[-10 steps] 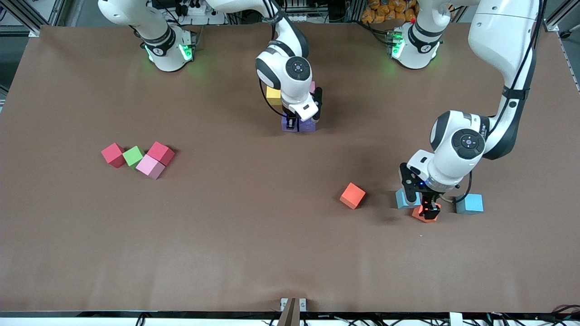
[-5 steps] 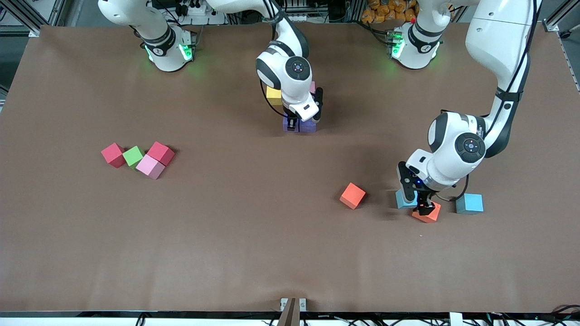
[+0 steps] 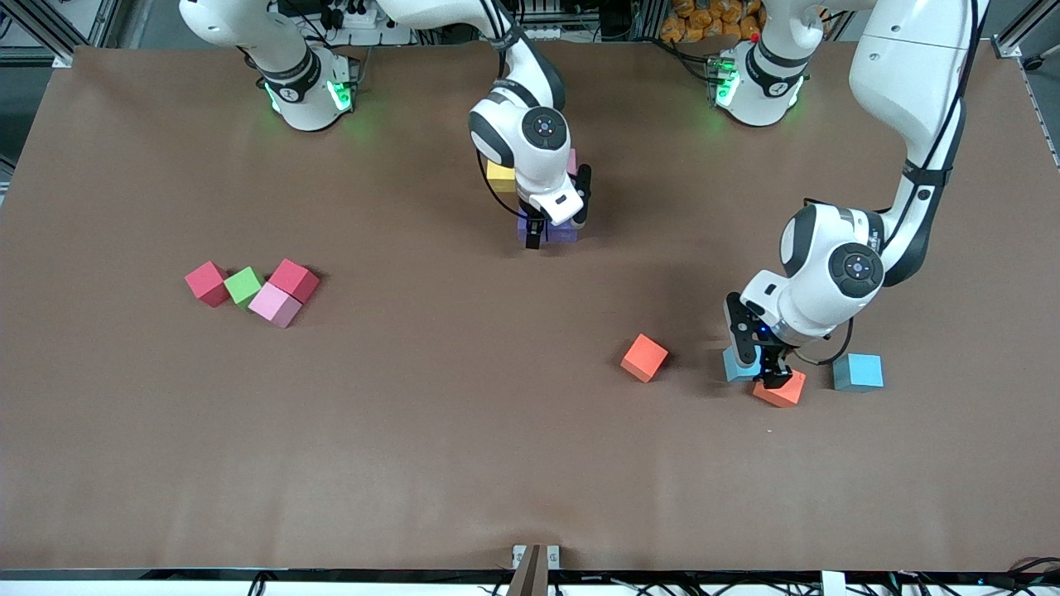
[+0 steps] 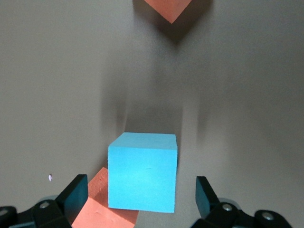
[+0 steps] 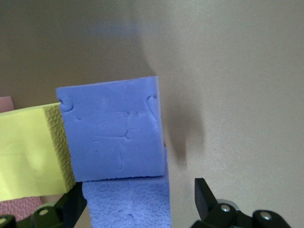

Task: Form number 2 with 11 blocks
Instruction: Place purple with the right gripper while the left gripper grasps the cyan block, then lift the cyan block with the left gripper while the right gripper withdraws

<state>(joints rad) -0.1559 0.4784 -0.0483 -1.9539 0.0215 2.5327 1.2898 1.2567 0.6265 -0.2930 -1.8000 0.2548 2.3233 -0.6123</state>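
The number 2 is partly built: a purple block (image 5: 111, 128) sits on the table (image 3: 464, 447) right under the right gripper (image 3: 548, 236), with a second purple block (image 5: 128, 202) touching it and a yellow block (image 5: 31, 152) pressed against its side. A sliver of pink block (image 5: 5, 102) peeks out past the yellow one. In the right wrist view the jaws stand wide, one finger (image 5: 206, 197) clear of the purple foam on one side, the other tip low beside the yellow cube; nothing is gripped, and the purple cube lies between the jaws' line and the open table.

Out toward the left arm's end, the left gripper (image 3: 766, 364) hangs low over a light blue block (image 4: 142, 178) and an orange block (image 4: 102, 209). Its jaws are spread wide too, and the blue cube sits squarely between the two fingers (image 4: 76, 197) without touching either. The orange cube's corner tucks under the blue one's edge, close by one fingertip.

Another orange block (image 3: 644, 357) rests alone just beside that pair, toward the table's middle, and a second light blue block (image 3: 858, 372) lies on their other flank.

Well apart, at the right arm's end, a cluster waits: red block (image 3: 206, 283), green block (image 3: 244, 285), a second red block (image 3: 293, 280) and a pink one (image 3: 274, 305), all touching.
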